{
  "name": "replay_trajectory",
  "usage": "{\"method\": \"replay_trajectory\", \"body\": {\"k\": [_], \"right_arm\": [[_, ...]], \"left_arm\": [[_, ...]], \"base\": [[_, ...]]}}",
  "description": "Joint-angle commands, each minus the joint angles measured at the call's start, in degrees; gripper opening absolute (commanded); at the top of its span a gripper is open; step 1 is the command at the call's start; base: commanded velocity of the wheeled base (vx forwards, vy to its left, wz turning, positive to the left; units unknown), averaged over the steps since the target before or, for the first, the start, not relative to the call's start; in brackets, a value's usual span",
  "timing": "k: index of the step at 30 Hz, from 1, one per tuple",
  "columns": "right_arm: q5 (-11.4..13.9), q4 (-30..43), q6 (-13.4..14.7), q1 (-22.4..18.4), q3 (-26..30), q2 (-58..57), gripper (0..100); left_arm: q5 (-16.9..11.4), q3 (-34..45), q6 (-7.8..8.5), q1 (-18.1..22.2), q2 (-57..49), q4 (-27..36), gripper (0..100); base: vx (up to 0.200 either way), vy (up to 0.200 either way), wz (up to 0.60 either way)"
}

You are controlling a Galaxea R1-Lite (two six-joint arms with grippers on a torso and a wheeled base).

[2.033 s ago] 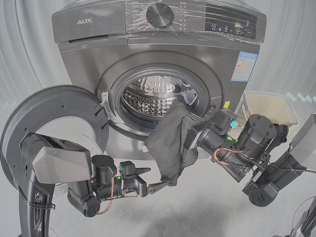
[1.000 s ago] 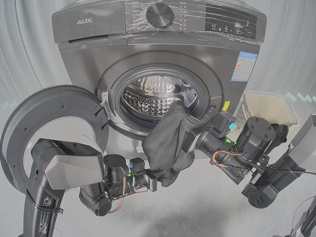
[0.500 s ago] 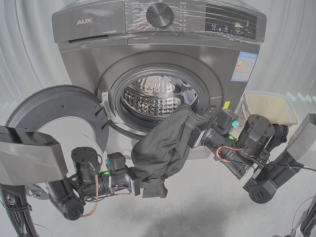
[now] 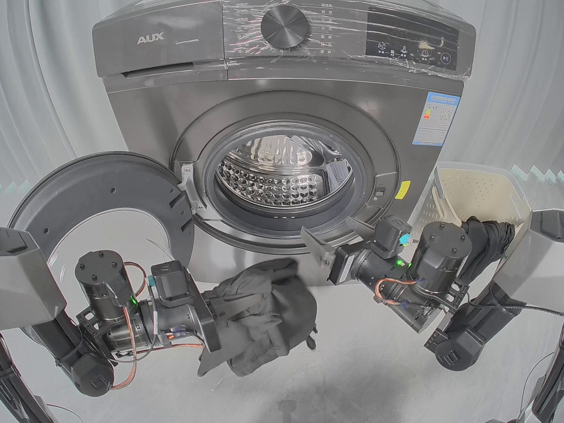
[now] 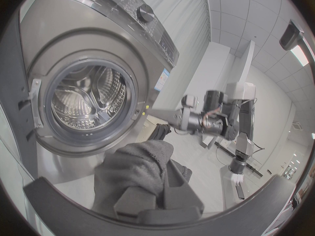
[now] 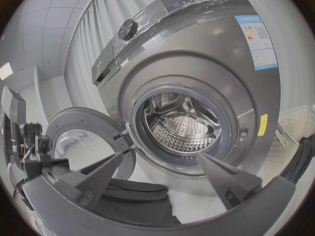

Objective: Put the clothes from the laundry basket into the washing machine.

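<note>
Your left gripper (image 4: 238, 315) has its fingers clenched on the dark grey garment (image 4: 273, 304). The cloth is bunched up around them in a crumpled wad. It sits low in front of the washing machine (image 4: 176, 107), outside the drum (image 4: 276, 171), at about 6 to 7 o'clock from the round opening in the head view. You cannot tell from these views whether the wad's lower edge touches the floor (image 4: 364, 359).

In the left wrist view the garment (image 5: 134, 163) is heaped over the fingers (image 5: 178, 184), with the opening beyond it.

Your right gripper (image 4: 326, 230) hangs at about 5 o'clock from the opening, just in front of the lower rim. Its fingers are spread wide and hold nothing. In the right wrist view the two fingers (image 6: 101, 174) frame the drum, and the grey cloth lies low beneath them.

The door (image 4: 100, 189) is swung fully open at about 8 o'clock from the opening.

The cream laundry basket (image 4: 482, 189) stands beside the machine at about 4 o'clock. A dark piece of clothing (image 4: 487, 236) is draped over its near edge, just behind your right arm.
</note>
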Motion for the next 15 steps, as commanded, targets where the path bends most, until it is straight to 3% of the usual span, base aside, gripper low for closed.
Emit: {"method": "replay_trajectory", "body": {"k": [1, 6, 9, 15], "right_arm": [[0.1, -0.3, 0.3, 0.9, 5.5, 2.1, 100], [0.5, 0.1, 0.3, 1.1, 8.3, 2.0, 100], [1.8, -0.5, 0.3, 1.4, 10.5, 2.0, 100], [2.0, -0.5, 0.4, 2.5, 11.1, 1.9, 100]], "left_arm": [[0.9, -4.0, -1.04, 1.5, -1.9, -0.1, 0], [2.9, -5.6, -3.24, 1.7, -1.4, -0.1, 0], [3.2, -5.6, -3.24, 1.7, -1.3, -0.1, 0], [3.3, -5.5, -3.24, 1.6, -1.1, -0.1, 0]], "base": [[0.0, 0.0, 0.0], [0.0, 0.0, 0.0], [0.0, 0.0, 0.0], [0.0, 0.0, 0.0]]}}
